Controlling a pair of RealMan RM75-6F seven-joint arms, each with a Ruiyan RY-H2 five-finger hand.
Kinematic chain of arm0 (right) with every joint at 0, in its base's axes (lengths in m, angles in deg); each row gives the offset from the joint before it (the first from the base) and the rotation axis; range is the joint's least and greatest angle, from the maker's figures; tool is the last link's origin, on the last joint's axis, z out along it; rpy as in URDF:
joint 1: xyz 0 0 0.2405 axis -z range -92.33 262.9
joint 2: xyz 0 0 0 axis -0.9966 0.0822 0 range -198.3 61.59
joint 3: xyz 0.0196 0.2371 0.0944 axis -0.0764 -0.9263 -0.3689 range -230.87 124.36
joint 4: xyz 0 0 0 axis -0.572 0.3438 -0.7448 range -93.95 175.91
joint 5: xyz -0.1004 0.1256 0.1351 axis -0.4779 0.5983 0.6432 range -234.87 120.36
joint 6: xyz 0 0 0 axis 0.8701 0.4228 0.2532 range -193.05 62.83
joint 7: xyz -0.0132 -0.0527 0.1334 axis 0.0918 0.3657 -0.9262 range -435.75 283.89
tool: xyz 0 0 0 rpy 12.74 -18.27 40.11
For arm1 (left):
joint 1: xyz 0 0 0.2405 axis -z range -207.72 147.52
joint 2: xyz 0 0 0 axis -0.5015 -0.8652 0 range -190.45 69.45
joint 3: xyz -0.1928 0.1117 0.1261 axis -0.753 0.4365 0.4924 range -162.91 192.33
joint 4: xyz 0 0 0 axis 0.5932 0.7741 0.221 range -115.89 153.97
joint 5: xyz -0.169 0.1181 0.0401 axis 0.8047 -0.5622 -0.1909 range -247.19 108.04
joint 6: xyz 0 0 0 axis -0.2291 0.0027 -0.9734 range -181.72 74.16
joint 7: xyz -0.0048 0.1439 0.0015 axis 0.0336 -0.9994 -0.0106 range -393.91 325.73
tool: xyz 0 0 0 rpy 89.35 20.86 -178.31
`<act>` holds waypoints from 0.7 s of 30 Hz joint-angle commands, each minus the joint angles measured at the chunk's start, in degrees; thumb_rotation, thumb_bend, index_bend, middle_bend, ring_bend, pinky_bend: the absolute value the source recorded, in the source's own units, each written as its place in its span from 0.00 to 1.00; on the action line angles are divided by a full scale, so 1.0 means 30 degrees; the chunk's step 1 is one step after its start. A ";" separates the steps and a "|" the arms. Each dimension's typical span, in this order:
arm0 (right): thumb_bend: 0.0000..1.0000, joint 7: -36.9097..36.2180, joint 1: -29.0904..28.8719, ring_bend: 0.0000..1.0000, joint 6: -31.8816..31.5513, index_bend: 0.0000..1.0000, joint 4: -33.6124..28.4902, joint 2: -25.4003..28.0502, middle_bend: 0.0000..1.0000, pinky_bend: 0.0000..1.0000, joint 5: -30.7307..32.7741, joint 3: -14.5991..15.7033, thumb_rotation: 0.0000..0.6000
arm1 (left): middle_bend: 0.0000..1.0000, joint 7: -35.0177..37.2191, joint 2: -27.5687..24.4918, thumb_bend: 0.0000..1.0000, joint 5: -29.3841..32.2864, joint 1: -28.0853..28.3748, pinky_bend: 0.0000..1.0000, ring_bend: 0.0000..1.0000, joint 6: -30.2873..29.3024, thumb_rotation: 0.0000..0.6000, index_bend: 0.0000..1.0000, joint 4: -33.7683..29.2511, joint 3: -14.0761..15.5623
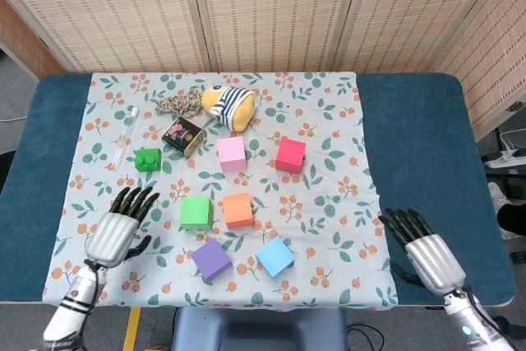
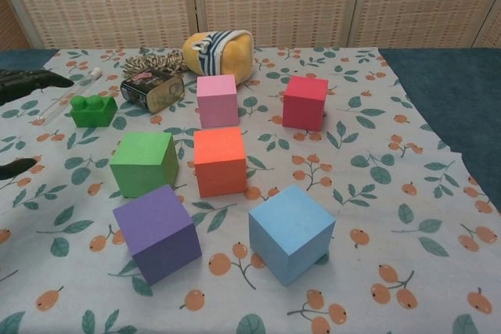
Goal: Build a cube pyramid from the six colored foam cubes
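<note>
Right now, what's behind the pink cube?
Behind the pink cube, clear of it: a striped plush, with a tin and coiled rope further left. The plush's far side is hidden.

1. We see six cubes apart on the cloth — green cube [image 1: 196, 213] just beside orange cube [image 1: 237, 210].
2. Our left hand [image 1: 120, 228] and right hand [image 1: 423, 251] move empty — fingers spread.
</note>
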 commanded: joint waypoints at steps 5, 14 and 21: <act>0.24 0.4440 -0.3764 0.00 0.4976 0.00 -0.3892 -0.0206 0.00 0.00 0.3353 -0.2666 1.00 | 0.01 0.5001 -0.0202 0.36 -0.2344 -0.3297 0.05 0.00 -0.2538 1.00 0.00 0.4948 0.1367; 0.24 1.1779 -0.9126 0.00 0.8619 0.00 -0.4848 -0.4131 0.00 0.00 1.2418 -0.5214 1.00 | 0.02 0.5910 -0.1294 0.36 -0.2245 -0.3623 0.04 0.00 -0.2085 1.00 0.00 0.4621 0.0598; 0.24 1.5673 -1.3543 0.00 0.7649 0.00 -0.2956 -0.8297 0.00 0.00 1.9127 -0.5906 1.00 | 0.02 0.7027 -0.1870 0.36 -0.2235 -0.3935 0.04 0.00 -0.1984 1.00 0.00 0.4567 0.0075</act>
